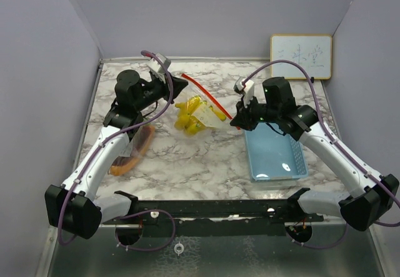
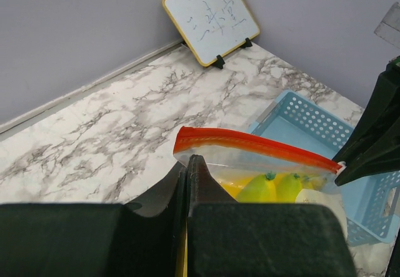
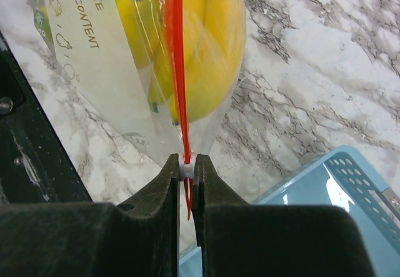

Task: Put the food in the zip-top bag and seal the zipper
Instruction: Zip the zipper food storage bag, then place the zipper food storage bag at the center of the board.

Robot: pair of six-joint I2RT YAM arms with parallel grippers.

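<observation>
Marble desk [image 1: 187,164]: zip-top bag [image 1: 201,119] with bananas [image 1: 187,119] lies toward 12 o'clock of centre. I have the left tool [image 1: 181,82] clenched on its 10 o'clock corner and the right tool [image 1: 237,125] clenched on the zipper [image 1: 206,95] end (4 o'clock). Best pull taut and slide steadily.

The bag [image 3: 140,111] has a white panel [image 3: 87,45] printed "DATE" and "CONTENT"; small icons beside these words are too small to read; the whiteboard [image 2: 211,15] bears faint handwritten marks, not legible

The zip-top bag [image 3: 112,83] is clear glossy plastic, the table [image 2: 125,120] smooth and marble-patterned, the basket [image 2: 319,117] shiny plastic.
</observation>
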